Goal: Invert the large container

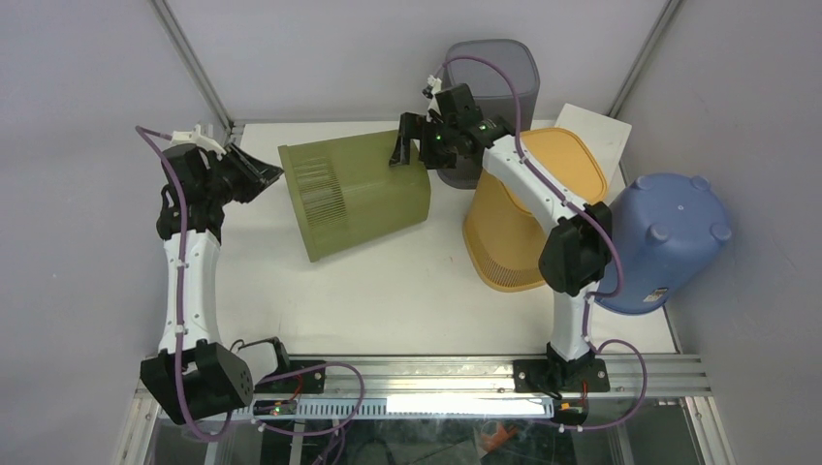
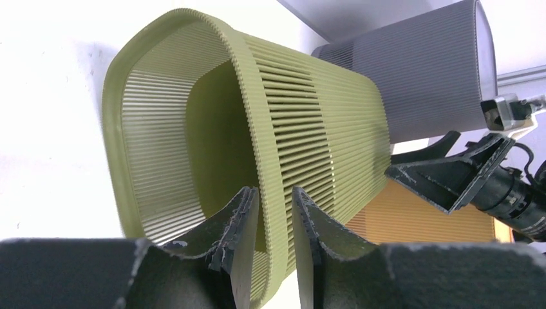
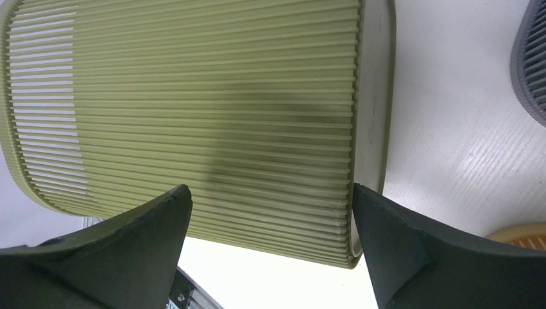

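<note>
Both arms were built of white shell links between chunky black joint housings. A purple cable [image 1: 155, 145] ran the length of the left arm [image 1: 184, 281], and a matching one ran along the right arm [image 1: 528, 179]. Two small green lights [image 1: 438, 137] glowed on the right wrist, toward 12 o'clock. Black base blocks [image 1: 194, 378] sat at 6 o'clock. The left gripper [image 2: 273, 193] had matt black, tapered fingers [image 2: 238, 225] with scuffed grey edges. The right gripper [image 3: 267, 193] had broad, dark, wedge-shaped ones.

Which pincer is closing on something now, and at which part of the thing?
The left pincer is closing on the green container at its open rim; the right pincer is open near its base, holding nothing.
</note>
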Action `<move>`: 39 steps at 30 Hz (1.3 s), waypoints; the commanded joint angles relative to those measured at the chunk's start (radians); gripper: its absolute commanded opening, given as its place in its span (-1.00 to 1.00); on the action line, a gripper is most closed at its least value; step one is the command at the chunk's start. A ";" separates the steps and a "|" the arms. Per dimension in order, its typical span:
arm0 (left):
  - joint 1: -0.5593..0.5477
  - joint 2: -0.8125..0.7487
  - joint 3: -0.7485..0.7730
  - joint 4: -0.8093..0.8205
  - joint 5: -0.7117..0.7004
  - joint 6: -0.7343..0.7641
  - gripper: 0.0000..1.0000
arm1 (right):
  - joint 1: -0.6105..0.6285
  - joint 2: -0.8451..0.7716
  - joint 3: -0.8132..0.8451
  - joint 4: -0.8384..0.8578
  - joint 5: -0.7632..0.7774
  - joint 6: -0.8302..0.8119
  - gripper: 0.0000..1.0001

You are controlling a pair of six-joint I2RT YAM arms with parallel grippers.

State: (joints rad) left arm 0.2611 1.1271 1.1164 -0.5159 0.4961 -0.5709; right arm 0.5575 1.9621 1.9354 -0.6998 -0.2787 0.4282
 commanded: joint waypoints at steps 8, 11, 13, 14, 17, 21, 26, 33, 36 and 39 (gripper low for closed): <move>-0.011 0.086 0.034 0.095 0.075 -0.013 -0.56 | -0.005 0.025 0.062 0.049 -0.056 -0.005 0.98; -0.017 0.098 0.020 0.093 0.078 -0.003 -0.59 | -0.005 0.023 0.064 0.058 -0.070 -0.005 0.98; -0.022 0.105 0.010 0.089 0.071 0.003 -0.60 | -0.005 0.017 0.063 0.061 -0.078 -0.003 0.98; -0.025 0.109 0.005 0.086 0.067 0.008 -0.60 | -0.005 0.013 0.062 0.063 -0.083 -0.003 0.98; -0.033 0.121 -0.012 0.080 0.062 0.016 -0.64 | -0.005 -0.007 0.055 0.079 -0.110 -0.001 0.99; -0.042 0.131 -0.023 0.075 0.055 0.025 -0.73 | -0.005 -0.065 0.016 0.145 -0.161 0.028 0.98; -0.044 0.130 -0.026 0.071 0.052 0.030 -0.79 | -0.005 -0.147 -0.029 0.188 -0.205 0.063 0.97; -0.062 0.136 -0.029 0.069 0.056 0.032 -0.79 | -0.005 -0.249 -0.050 0.233 -0.256 0.104 0.97; -0.076 0.142 -0.030 0.071 0.049 0.032 -0.77 | -0.005 -0.274 -0.045 0.248 -0.285 0.126 0.96; -0.093 0.151 -0.029 0.071 0.046 0.031 -0.75 | -0.004 -0.295 -0.041 0.271 -0.316 0.154 0.97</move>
State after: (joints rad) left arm 0.2268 1.2568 1.1095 -0.4160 0.4961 -0.5735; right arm 0.5285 1.7660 1.8507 -0.6140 -0.4313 0.5102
